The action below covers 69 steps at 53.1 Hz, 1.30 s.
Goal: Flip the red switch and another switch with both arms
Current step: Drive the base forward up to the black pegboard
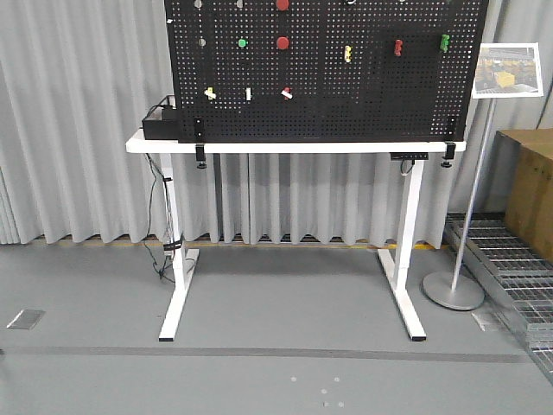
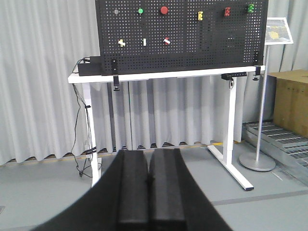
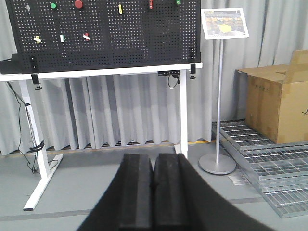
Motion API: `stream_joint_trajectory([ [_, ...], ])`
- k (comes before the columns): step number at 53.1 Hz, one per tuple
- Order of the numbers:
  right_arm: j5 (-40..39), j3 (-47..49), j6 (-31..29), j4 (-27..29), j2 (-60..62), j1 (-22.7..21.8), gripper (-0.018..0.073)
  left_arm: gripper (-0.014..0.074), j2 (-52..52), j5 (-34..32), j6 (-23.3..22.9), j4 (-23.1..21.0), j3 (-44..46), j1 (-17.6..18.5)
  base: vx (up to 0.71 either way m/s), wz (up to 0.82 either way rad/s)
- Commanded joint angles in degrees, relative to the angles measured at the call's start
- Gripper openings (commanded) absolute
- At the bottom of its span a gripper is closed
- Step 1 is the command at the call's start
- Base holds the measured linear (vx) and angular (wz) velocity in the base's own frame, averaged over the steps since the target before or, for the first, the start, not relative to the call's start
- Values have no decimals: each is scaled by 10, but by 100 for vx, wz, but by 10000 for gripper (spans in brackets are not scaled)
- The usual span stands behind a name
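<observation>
A black pegboard point(image 1: 346, 104) stands upright on a white table point(image 1: 294, 146) several steps away. In its lower row sits the red switch point(image 1: 286, 93) point(image 2: 166, 41) point(image 3: 86, 36), small with a white-tipped lever. Left of it in the same row is the other switch point(image 1: 209, 92) point(image 2: 121, 43) point(image 3: 37, 39), pale yellow. My left gripper point(image 2: 148, 154) and right gripper point(image 3: 152, 157) are both shut with nothing in them, hanging low over the grey floor, far short of the board. Neither gripper shows in the front view.
The board also carries a slim white toggle point(image 1: 248, 93), a round red button point(image 1: 282, 41), a green one point(image 1: 242, 41) and yellow, red and green parts at the upper right. A sign stand point(image 1: 454, 290), cardboard box point(image 1: 531, 186) and metal grates point(image 3: 269, 159) stand on the right.
</observation>
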State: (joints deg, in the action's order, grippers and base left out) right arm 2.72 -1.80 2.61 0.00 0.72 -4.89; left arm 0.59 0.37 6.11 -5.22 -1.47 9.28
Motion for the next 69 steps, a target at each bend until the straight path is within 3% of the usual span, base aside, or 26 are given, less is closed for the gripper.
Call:
stream_joint_trajectory([
  [1,-46,-3,-3,-3,6,-4,-6,3,11,-46,-3,0,-11,-1,0,0],
  [34,-46,-3,-3,-3,6,-4,-6,3,11,-46,-3,0,-11,-1,9,2],
  [69,-47,-3,-3,-3,5,-4,-6,3,11,-46,-3,0,-11,-1,37,3],
])
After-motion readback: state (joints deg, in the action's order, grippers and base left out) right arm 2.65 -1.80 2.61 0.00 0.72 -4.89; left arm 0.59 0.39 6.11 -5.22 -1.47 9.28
